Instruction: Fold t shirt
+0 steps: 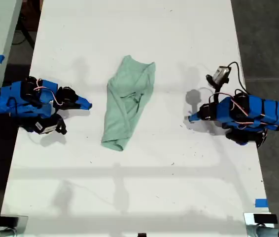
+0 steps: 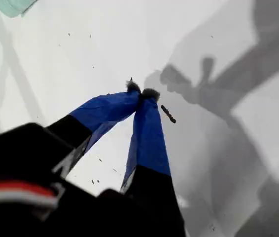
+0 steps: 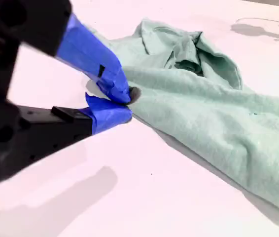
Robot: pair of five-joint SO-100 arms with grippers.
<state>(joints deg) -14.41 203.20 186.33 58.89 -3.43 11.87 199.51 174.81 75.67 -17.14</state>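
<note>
The t shirt (image 1: 128, 104) is lying bunched mid-frame on the tabletop (image 1: 179, 39); first claw (image 2: 142, 92) and second claw (image 3: 127, 103) both together, empty. Grabbing bunched layers risks a crooked fold.

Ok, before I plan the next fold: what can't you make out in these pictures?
- Whether my second hand pinches the t shirt or only touches its edge: second wrist view, the tips cover the spot.
- The t shirt's underside and inner layers: exterior view, the top layer hides them.
- Most of the t shirt in the first wrist view: cut off by the edge, far from my first hand.
- Dark specks on the table: too small to identify.
</note>
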